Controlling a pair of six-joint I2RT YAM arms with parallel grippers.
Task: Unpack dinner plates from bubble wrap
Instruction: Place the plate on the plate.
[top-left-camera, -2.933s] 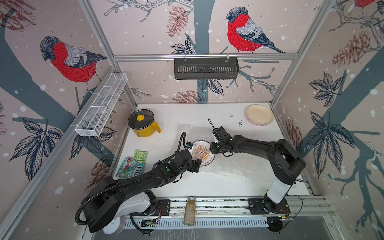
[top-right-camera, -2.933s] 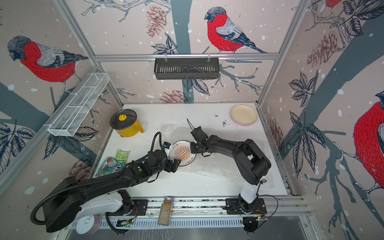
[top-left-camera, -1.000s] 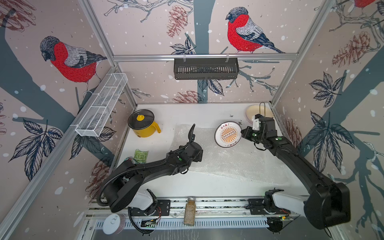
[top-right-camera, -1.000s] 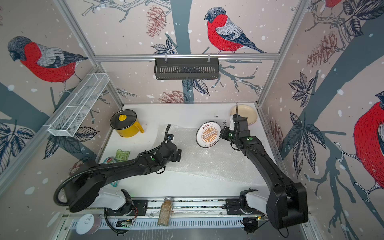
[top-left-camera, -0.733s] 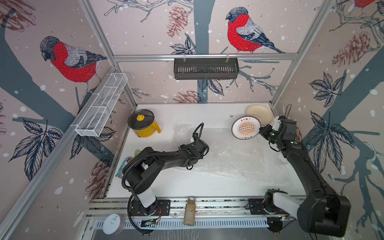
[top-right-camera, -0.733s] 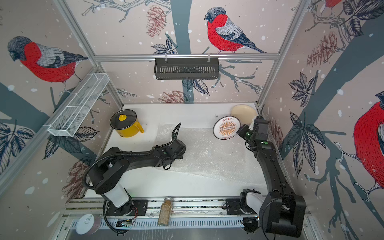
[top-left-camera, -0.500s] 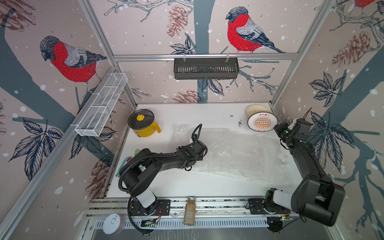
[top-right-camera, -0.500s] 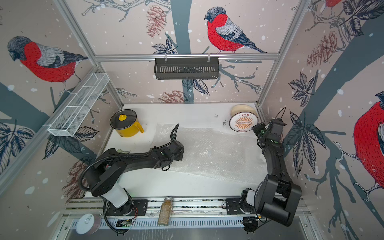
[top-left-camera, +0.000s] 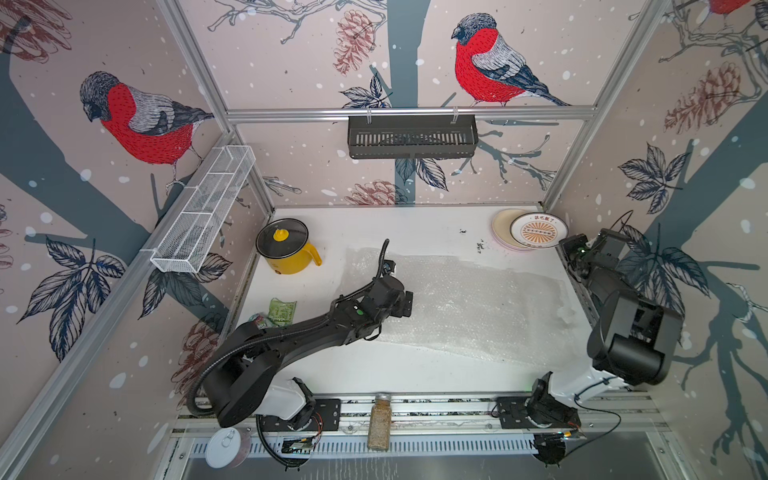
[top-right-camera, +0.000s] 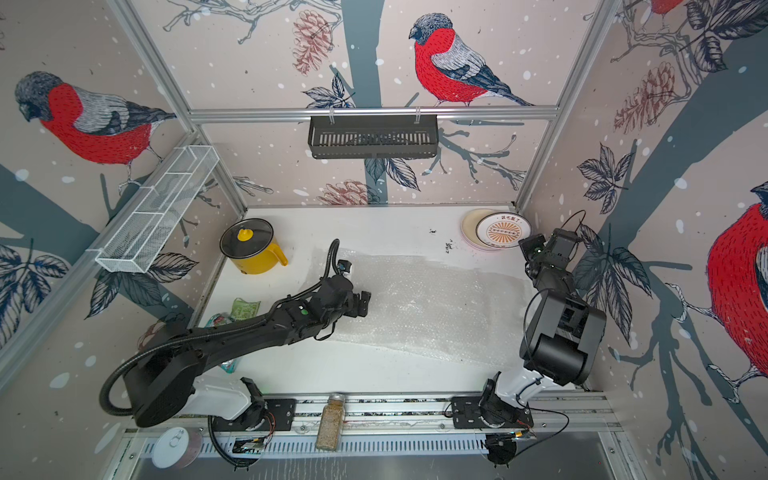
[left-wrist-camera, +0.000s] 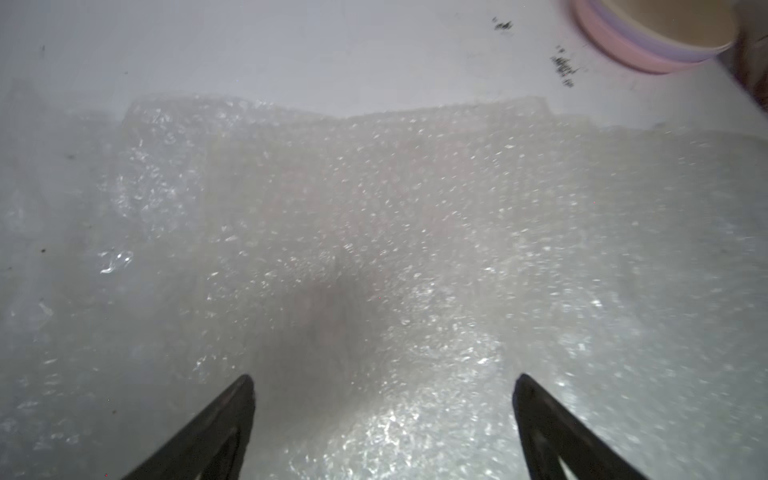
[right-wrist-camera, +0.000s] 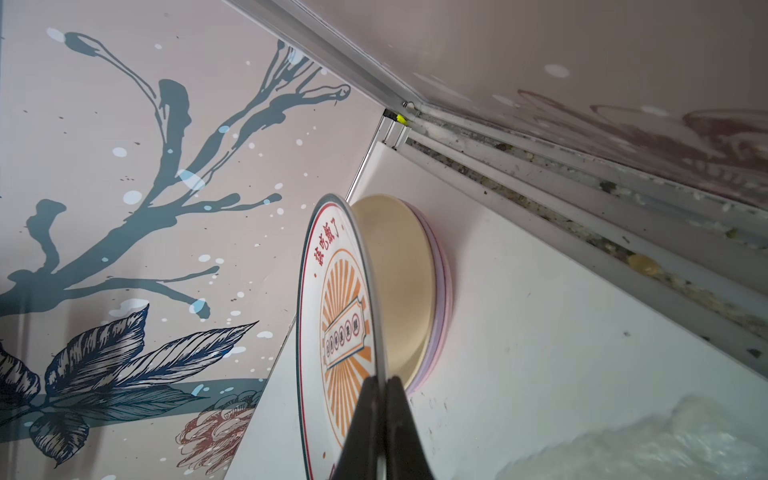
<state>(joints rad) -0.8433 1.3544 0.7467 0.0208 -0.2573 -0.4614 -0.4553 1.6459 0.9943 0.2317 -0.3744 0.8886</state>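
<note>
Top views: bubble wrap (top-left-camera: 478, 307) lies flat on the table (top-left-camera: 374, 374); the stack (top-left-camera: 502, 224) sits in the far right corner. Over it the sunburst plate (top-left-camera: 539, 230) hangs tilted, rim clamped by right fingers (right-wrist-camera: 401, 415); left fingers (left-wrist-camera: 224, 415) gape empty above the wrap. Judged step: stacking. Next calls for levelling, lowering, release.

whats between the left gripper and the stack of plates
Flat bubble wrap, then bare white table with a few dark specks; this shows in both top views.

I read red characters, 該吃飯了, along the rim of the sunburst plate (right-wrist-camera: 332, 291) at the tabletop's (right-wrist-camera: 540, 332) far right corner; its centre banner's characters are too small for me.
</note>
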